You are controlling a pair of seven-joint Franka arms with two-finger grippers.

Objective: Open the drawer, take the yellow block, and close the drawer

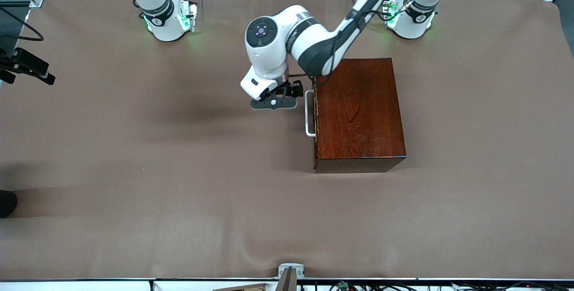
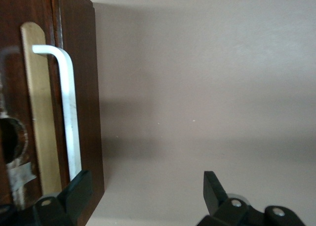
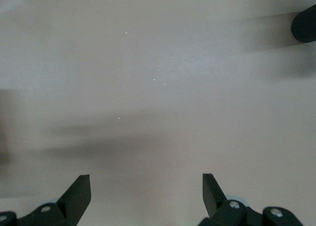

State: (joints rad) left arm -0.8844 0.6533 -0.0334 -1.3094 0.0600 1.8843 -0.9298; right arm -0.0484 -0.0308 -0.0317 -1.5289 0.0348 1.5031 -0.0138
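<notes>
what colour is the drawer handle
White, on the handle of the dark reddish-brown drawer; clearest in the front view.

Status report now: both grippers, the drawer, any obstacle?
Left gripper open beside drawer handle, not gripping. Right gripper open over bare table, waiting. Drawer shut; yellow block unseen. Nothing in the way.

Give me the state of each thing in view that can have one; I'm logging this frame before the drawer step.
drawer: shut, flush with the box.
handle: not gripped.
left gripper: open, beside the handle, well above the table.
right gripper: open, empty, over bare table; that arm waits.
yellow block: not visible.
</notes>
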